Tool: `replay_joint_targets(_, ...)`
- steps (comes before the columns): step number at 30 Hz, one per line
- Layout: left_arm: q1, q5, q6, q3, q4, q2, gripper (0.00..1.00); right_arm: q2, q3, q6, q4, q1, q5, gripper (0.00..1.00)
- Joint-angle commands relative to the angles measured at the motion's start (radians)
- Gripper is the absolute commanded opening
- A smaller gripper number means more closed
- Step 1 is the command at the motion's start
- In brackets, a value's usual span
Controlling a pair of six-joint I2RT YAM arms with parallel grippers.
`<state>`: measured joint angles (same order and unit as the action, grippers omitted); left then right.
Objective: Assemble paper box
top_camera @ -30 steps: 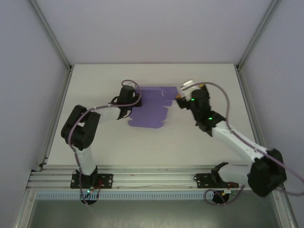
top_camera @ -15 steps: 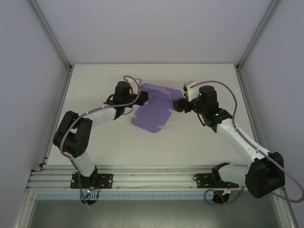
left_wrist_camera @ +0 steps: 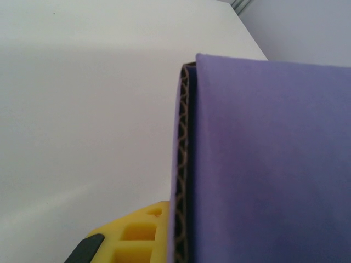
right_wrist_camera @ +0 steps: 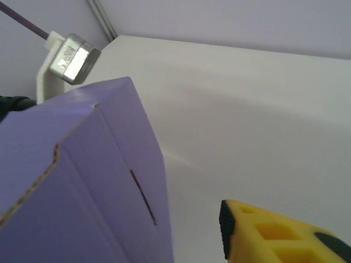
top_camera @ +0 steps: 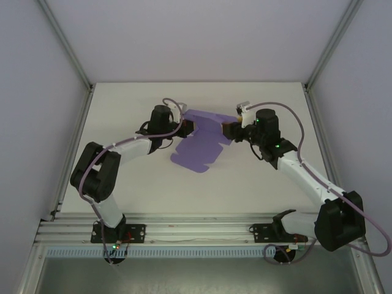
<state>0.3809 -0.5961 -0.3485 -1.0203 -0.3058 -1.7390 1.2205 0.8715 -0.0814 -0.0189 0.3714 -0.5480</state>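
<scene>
Left gripper (top_camera: 184, 127) clamps the left edge of the purple paper box (top_camera: 197, 146), a partly folded sheet at mid-table (top_camera: 257, 184); right gripper (top_camera: 228, 130) meets its right edge, its grip impossible to tell.

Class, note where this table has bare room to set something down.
Bare table lies between the paper box and the near rail, and along the far edge beyond the box. Crowded: mid-table, where left fingers and right fingers flank the box.
</scene>
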Motion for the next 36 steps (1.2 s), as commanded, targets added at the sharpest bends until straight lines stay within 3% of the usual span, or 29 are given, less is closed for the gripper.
replay_joint_targets(1, 0.019, -0.035, 0.003, -0.040, -0.012, -0.018, 0.00, 0.013, -0.012, 0.031, -0.067, 0.009, -0.031, 0.27)
replay_joint_targets(3, 0.026, 0.003, -0.012, -0.059, 0.019, -0.023, 0.00, 0.018, -0.018, 0.040, -0.087, 0.013, -0.045, 0.11)
replay_joint_targets(5, 0.034, 0.127, -0.049, -0.104, 0.113, -0.034, 0.00, 0.014, -0.021, 0.040, -0.089, 0.022, -0.047, 0.00)
replay_joint_targets(9, 0.033, 0.423, -0.184, -0.249, 0.424, -0.092, 0.00, 0.006, -0.023, 0.007, -0.066, 0.059, 0.013, 0.00)
replay_joint_targets(16, 0.046, 0.634, -0.329, -0.394, 0.687, -0.163, 0.00, 0.002, -0.038, -0.032, -0.082, 0.111, 0.088, 0.00)
replay_joint_targets(24, 0.050, 0.676, -0.426, -0.531, 0.826, -0.299, 0.00, 0.016, -0.042, -0.055, -0.086, 0.125, 0.098, 0.00)
replay_joint_targets(26, 0.047, 0.627, -0.421, -0.536, 0.800, -0.308, 0.00, 0.019, -0.049, -0.057, -0.094, 0.126, 0.099, 0.00)
replay_joint_targets(31, 0.049, 0.502, -0.249, -0.401, 0.541, -0.223, 0.00, -0.005, -0.053, -0.076, -0.089, 0.126, 0.097, 0.00)
replay_joint_targets(36, 0.015, 0.264, -0.093, -0.173, 0.234, -0.082, 0.09, -0.039, -0.048, -0.115, -0.040, 0.125, 0.065, 0.00)
